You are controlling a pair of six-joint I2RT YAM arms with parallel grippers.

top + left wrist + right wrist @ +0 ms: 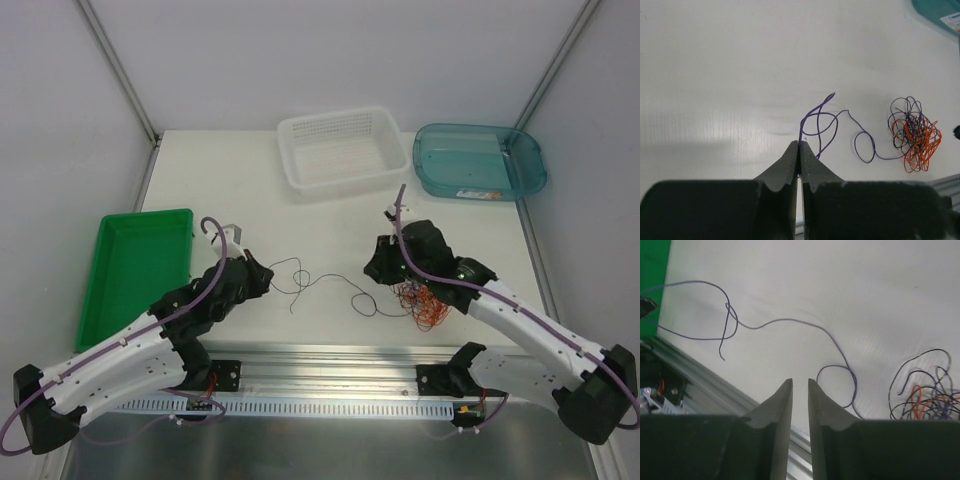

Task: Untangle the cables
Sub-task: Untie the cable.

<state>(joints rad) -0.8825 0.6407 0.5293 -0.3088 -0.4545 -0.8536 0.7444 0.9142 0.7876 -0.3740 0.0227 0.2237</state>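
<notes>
- Grey panel walls were seen around a white worktop, which was bordered at its near edge by a ribbed aluminium rail.
- A small tangle of thin orange and black cables was laid on the worktop close to the rail. It was just beside the right arm's wrist and partly hidden by it in the top view.
- One thin purple cable strand was seen running from the tangle leftwards across the worktop in loose loops.
- The left claw was pressed tight on a loop near the far end of that purple strand. Its fingers were touching and the strand came out between the tips.
- The right claw was held well above the worktop with only a narrow gap between its fingers. Nothing was gripped, and a loop of the purple strand lay below the tips.
- A flat green plastic tray was set at the left edge.
- A white perforated plastic basket and a translucent teal tub were placed side by side at the far edge, well apart from the cables.
</notes>
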